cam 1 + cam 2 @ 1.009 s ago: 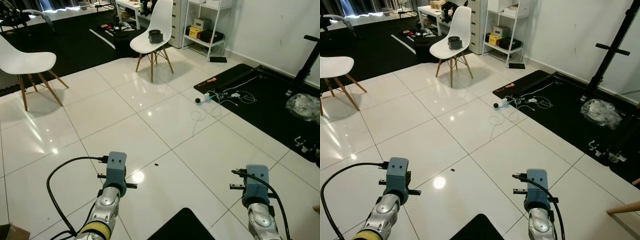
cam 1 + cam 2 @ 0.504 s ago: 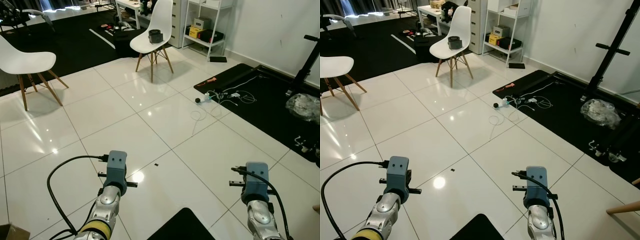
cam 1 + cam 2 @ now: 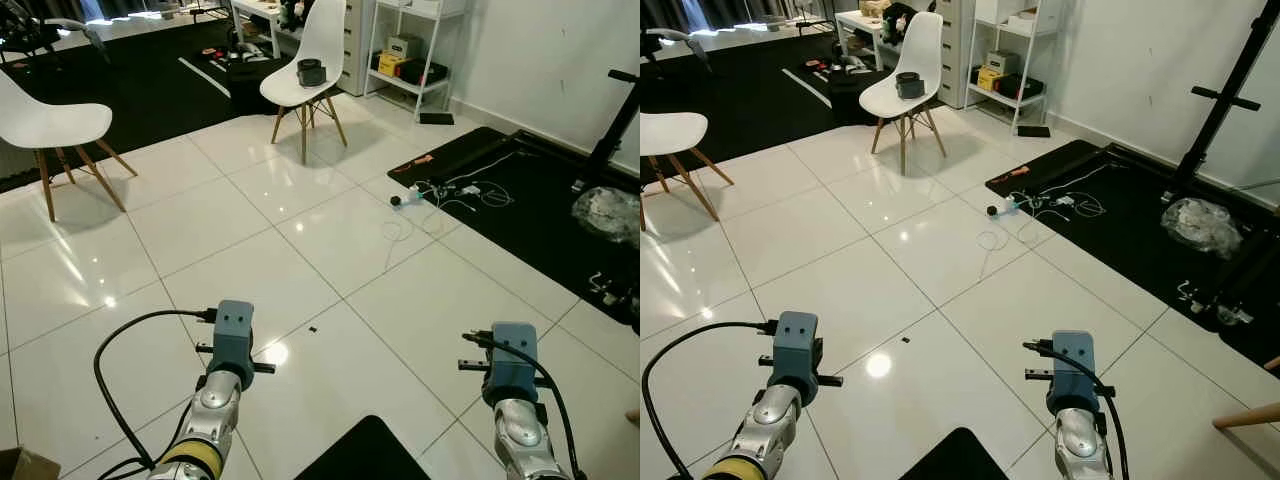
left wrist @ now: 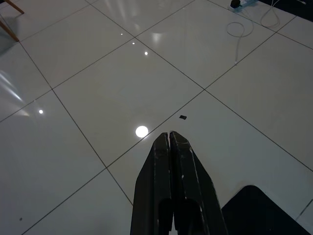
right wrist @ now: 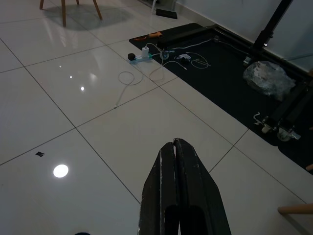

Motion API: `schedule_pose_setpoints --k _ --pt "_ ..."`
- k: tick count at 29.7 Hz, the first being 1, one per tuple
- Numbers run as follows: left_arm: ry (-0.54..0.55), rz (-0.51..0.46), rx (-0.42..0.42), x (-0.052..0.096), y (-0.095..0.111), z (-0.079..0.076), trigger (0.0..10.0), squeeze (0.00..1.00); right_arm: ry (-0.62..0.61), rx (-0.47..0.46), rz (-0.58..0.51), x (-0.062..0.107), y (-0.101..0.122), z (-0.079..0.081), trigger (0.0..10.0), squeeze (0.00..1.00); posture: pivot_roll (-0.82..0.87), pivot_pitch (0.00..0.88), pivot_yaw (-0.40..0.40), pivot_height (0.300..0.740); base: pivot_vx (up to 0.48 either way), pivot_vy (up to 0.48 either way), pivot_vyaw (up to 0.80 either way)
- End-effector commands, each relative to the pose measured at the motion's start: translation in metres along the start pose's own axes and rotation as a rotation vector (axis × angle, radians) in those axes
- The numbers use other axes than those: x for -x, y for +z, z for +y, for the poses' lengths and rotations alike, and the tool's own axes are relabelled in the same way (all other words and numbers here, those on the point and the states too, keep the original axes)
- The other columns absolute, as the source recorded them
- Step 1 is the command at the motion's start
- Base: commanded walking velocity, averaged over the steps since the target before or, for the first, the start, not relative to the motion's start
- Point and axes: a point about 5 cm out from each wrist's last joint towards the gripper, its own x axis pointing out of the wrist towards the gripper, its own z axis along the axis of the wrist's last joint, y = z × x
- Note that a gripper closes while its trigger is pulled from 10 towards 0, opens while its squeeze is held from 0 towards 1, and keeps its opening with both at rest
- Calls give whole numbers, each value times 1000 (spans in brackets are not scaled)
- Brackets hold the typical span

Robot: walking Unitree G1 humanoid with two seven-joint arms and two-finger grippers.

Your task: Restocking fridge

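Note:
Both arms reach forward low over a glossy white tile floor point(image 3: 300, 240). My left gripper point(image 4: 169, 133) is shut, its two black fingers pressed together with nothing between them. My right gripper point(image 5: 174, 143) is likewise shut and holds nothing. In the eye views the left wrist point(image 3: 232, 338) and the right wrist point(image 3: 513, 362) show as blue-grey blocks with black cables. No fridge and no groceries can be seen.
A white chair point(image 3: 310, 60) with a dark roll on its seat stands ahead; another white chair point(image 3: 50, 125) is at the left. A black mat point(image 3: 530, 200) with tangled cables point(image 3: 450, 190) lies to the right. A shelf unit point(image 3: 415, 50) stands by the far wall.

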Motion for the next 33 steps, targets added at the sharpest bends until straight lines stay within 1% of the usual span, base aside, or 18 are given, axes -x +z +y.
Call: schedule_pose_setpoints --k 1,19,20,24,25,31,32,33 --pt "-1 -4 3 -1 1 -2 10000 0 -3 -3 -1 0 -1 0 10000 0 9 5 0 740 0 0 0" --pt "4 -4 5 -1 1 -1 10000 0 -4 -4 -2 0 0 -1 10000 0 10 7 0 740 0 0 0" --pt "9 22 -2 1 -5 1 10000 0 0 4 9 1 -3 -1 10000 0 10 7 -1 740 0 0 0" --pt "9 22 -2 1 -5 1 10000 0 0 4 9 1 -3 -1 10000 0 10 7 -1 740 0 0 0" --pt "29 85 -7 7 -19 7 10000 0 10 44 58 6 -15 -2 10000 0 11 8 -3 740 0 0 0" --pt "29 85 -7 7 -19 7 10000 0 10 44 58 6 -15 -2 10000 0 11 8 -3 740 0 0 0" --pt "44 125 -13 12 -29 13 10000 0 11 73 106 13 -28 -6 10000 0 10 13 -1 740 0 0 0" --pt "44 125 -13 12 -29 13 10000 0 11 73 106 13 -28 -6 10000 0 10 13 -1 740 0 0 0"
